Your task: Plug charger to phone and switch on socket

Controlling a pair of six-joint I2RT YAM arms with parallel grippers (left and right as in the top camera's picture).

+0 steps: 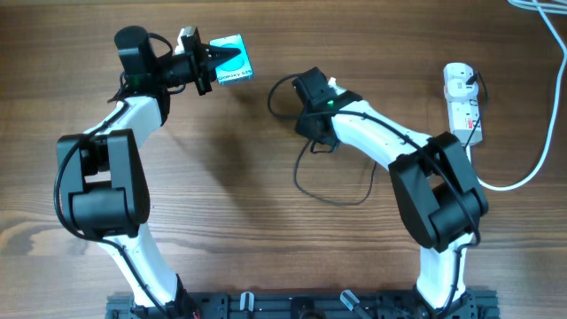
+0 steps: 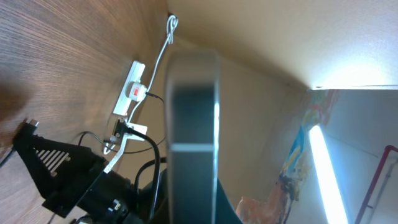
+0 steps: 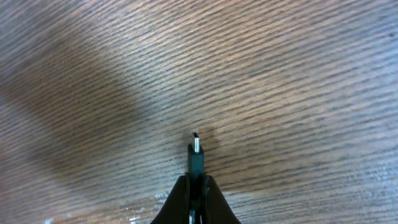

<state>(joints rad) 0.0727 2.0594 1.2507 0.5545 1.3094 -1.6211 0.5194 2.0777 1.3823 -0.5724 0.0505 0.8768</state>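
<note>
While charger plug (image 3: 195,154) and phone (image 1: 232,60) stand well apart, stage: joining not yet done, by judgement; socket switch not yet pressed, as far as can be told
Phone: held off the table (image 1: 221,221) just left of centre, towards the back, coloured face up in the overhead view; edge-on and blurred in the left wrist view; its port cannot be made out
Left gripper (image 1: 215,64): clamped on the phone's near end
Right gripper (image 3: 195,182): fingers together on the plug body; metal tip pointing forward, clear of the wood
Black cable (image 1: 330,197): loose loop on the table beneath the right arm, running off toward the socket strip (image 1: 462,99)
Socket strip: on the table at the far right, well apart from both grippers; white lead (image 1: 532,168) curving beside it
Risk, alignment: tip may miss or scrape the port, since the port's facing is unseen
Risk, grip: plug could twist in the fingers, or the phone pivot, under the push
Risk, cable: loop could snag the right arm and drag the plug
Room: bare wood between the grippers, open for the approach; strip and phone both sit close to the frame's edges
</note>
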